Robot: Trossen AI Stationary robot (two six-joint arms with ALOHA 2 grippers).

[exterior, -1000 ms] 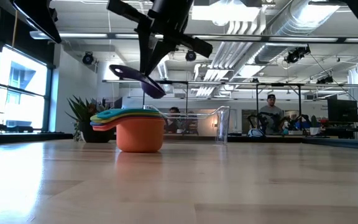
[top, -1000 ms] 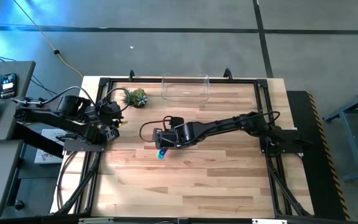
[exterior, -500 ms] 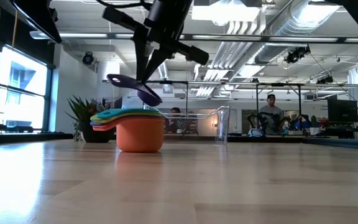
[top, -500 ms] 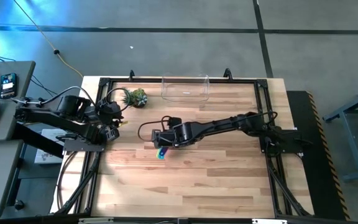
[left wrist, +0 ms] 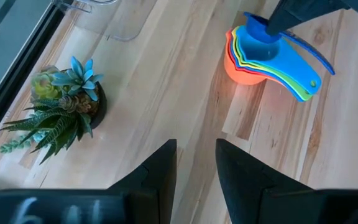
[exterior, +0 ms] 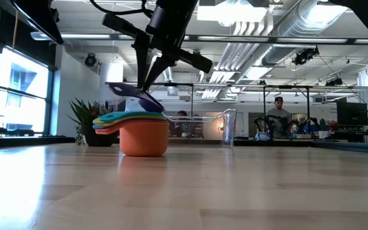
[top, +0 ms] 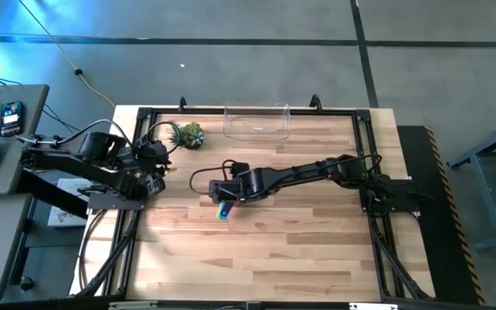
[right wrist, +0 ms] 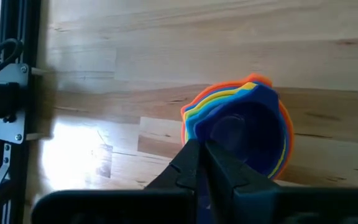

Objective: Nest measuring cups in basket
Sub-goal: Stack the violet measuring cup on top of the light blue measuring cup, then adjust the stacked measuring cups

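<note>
A nested stack of measuring cups (exterior: pixel 139 131) stands on the wooden table with the orange cup at the bottom, and its handles (left wrist: pixel 297 78) fan out to one side. My right gripper (exterior: pixel 144 89) is shut on the purple cup (exterior: pixel 136 97) just over the stack (top: pixel 223 210). The purple bowl (right wrist: pixel 241 134) sits in the mouth of the top blue cup. The clear basket (top: pixel 257 122) stands at the far edge. My left gripper (left wrist: pixel 194 174) hangs open near the table's left side, apart from everything. My right gripper pinches the purple cup between its two shut fingers (exterior: pixel 149 76), at the handle's root beside the bowl (exterior: pixel 139 94). The fingers slant down from above and from the table's right. The handle's free end (exterior: pixel 117 87) sticks out past them. Whether the bowl rests on the stack, I cannot tell.
A small potted spiky plant (top: pixel 191 134) stands at the far left, left of the basket. A black frame (top: pixel 136 155) runs round the table. In the low view a person (exterior: pixel 277 118) stands far off in the room.
My right gripper has come down toward the stack with the purple cup and drifted slightly toward the table's left edge. The cup, which hung tilted above the stack, now has its bowl at the mouth of the top cup.
</note>
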